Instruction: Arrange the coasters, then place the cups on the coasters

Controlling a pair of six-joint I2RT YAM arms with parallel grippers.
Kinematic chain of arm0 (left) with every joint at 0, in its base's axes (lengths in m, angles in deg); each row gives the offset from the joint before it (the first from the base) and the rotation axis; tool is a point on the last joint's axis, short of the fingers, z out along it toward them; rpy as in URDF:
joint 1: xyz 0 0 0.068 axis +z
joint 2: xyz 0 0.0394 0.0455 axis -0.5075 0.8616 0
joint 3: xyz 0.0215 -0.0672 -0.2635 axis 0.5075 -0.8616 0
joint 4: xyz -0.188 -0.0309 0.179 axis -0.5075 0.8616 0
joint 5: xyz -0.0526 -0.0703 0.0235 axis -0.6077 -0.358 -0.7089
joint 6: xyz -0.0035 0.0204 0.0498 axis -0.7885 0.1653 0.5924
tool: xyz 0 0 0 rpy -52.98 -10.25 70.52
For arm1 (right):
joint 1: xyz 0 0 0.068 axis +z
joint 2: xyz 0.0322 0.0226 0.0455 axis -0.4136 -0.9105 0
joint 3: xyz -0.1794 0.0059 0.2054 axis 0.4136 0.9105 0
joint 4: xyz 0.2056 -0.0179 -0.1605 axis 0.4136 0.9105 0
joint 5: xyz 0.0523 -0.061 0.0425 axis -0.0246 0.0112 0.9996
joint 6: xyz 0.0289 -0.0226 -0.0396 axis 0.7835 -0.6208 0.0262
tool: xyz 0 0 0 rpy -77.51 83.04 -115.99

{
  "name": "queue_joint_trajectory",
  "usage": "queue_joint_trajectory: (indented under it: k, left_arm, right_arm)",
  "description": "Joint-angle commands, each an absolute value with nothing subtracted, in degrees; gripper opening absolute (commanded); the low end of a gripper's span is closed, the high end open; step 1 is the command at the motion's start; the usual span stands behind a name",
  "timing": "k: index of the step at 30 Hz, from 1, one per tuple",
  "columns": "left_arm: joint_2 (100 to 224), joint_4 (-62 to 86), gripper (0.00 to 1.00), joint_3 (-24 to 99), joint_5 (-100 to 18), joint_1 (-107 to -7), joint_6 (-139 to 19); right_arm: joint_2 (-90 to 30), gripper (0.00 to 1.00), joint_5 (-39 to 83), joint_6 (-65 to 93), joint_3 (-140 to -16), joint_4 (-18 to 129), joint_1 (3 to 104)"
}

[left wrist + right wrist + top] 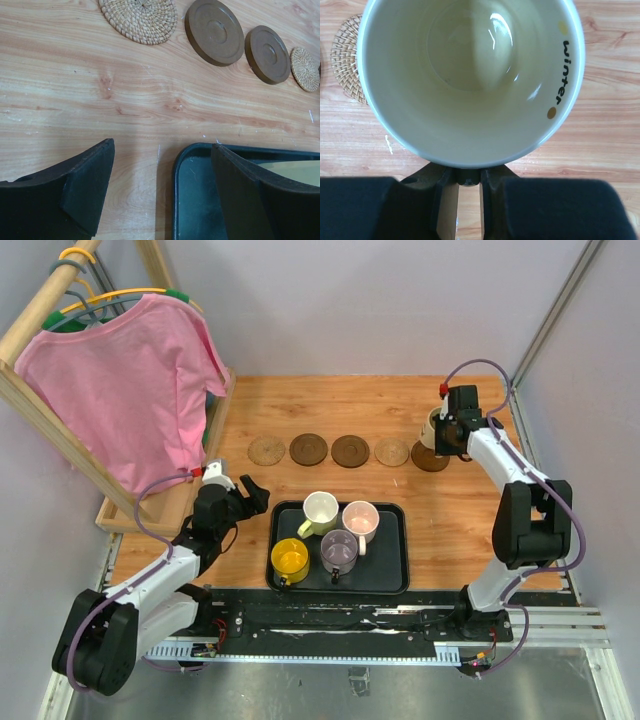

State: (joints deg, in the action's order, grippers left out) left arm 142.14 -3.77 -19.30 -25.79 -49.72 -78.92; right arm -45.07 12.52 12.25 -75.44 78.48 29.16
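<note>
The left end effector (249,494) hovers just off the left rim of the black tray (386,566), low over the worktop (470,530). Its jaws are spread wide and hold nothing. On the tray four cups wait: the bright yellow mug (290,558) and the greyish purple mug (339,551) in front, the cream-white mug (321,508) and the pale pink mug (360,518) behind.

Beyond the tray the coasters lie in a straight row, apart from one another. From the left they are a woven tan coaster (267,450), a first dark wooden coaster (308,449), a second dark wooden coaster (350,450), a smaller woven coaster (392,451) and the end dark coaster (431,461). The arranging step looks finished.

At the right, the right end effector (448,428) is clamped on the handle of the pale yellow-cream mug (434,426), which stands upright over the end dark coaster. Whether its base touches the disc cannot be told, since the mug hides the contact in both views. This looks like the first cup placement.

The next move probably calls for settling the mug centred on the disc and releasing the handle. The arm should then back off sideways so it does not tip the mug, and the tray cups can follow.
</note>
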Motion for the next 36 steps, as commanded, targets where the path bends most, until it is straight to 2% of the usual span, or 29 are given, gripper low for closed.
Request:
queue_joint_trajectory:
  k: [1, 36]
  left_arm:
    - [141.3, -4.7, 0.81, -17.7, -24.6, -50.0, -79.0]
    - [142.7, -5.1, 0.81, -18.0, -24.6, -50.0, -79.2]
  right_arm:
    - [-46.2, 0.01, 12.4, 11.1, -78.5, 79.0, 28.5]
    - [-52.3, 0.01, 10.2, 10.3, -81.1, 80.8, 28.5]
